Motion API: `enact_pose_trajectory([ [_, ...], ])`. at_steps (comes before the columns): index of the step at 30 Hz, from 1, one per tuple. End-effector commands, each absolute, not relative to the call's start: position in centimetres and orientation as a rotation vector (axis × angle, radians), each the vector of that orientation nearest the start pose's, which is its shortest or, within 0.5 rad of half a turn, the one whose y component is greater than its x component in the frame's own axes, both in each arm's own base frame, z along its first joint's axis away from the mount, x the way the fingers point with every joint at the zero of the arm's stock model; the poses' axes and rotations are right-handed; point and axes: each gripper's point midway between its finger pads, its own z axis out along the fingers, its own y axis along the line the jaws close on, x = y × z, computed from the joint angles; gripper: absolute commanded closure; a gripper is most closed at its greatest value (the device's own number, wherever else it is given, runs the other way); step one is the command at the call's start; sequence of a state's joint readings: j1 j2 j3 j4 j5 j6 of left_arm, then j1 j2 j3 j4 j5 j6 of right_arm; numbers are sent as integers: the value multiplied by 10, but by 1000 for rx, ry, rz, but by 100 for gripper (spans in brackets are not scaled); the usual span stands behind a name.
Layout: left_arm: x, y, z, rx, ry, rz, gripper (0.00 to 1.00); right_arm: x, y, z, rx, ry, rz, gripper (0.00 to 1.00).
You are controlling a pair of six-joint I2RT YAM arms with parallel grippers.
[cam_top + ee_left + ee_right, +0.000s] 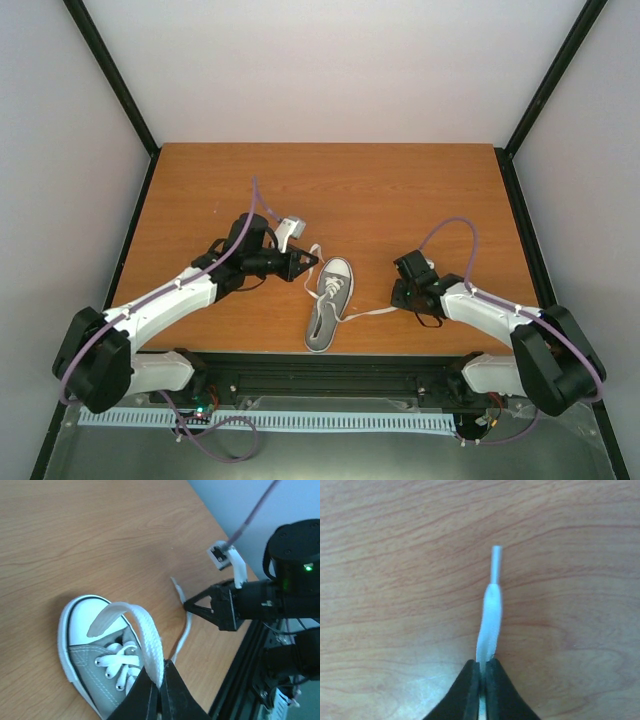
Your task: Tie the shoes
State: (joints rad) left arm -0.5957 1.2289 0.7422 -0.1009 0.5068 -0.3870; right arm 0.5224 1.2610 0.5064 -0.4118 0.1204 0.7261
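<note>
The grey sneaker (328,302) lies on the wooden table (400,190) between the arms, white toe cap pointing away from the bases. My left gripper (308,262) sits at the toe's left side; in the left wrist view it (162,672) is shut on one white lace (145,630), which arches up over the toe cap (87,617). My right gripper (398,298) is to the right of the shoe, shut on the other lace (370,313) near its end. In the right wrist view the lace tip (496,562) sticks out past the shut gripper (482,667), just above the wood.
A black rail (330,365) runs along the table's near edge, just behind the shoe's heel. Black frame posts and white walls enclose the table on three sides. The right gripper (187,606) also shows in the left wrist view, well to the right of the shoe.
</note>
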Motion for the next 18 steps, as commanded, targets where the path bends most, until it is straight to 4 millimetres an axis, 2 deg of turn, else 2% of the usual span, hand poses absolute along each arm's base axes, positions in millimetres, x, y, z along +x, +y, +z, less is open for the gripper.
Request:
enact_pose_trajectory([
  [1, 248, -288, 185, 672, 2128, -1198, 98, 248, 124, 38, 286, 2635, 290, 97],
  [4, 246, -296, 184, 718, 2113, -1232, 96, 266, 132, 82, 231, 2504, 365, 97],
  [7, 245, -307, 182, 761, 2116, -1245, 94, 280, 147, 137, 152, 2365, 481, 97],
  [12, 245, -326, 181, 834, 2123, -1255, 94, 290, 179, 221, 9, 2162, 704, 97],
  [15, 241, -339, 182, 895, 2117, -1265, 94, 292, 195, 255, -59, 2074, 810, 97],
  [18, 240, -349, 181, 924, 2116, -1274, 94, 293, 209, 276, -110, 2023, 887, 97],
])
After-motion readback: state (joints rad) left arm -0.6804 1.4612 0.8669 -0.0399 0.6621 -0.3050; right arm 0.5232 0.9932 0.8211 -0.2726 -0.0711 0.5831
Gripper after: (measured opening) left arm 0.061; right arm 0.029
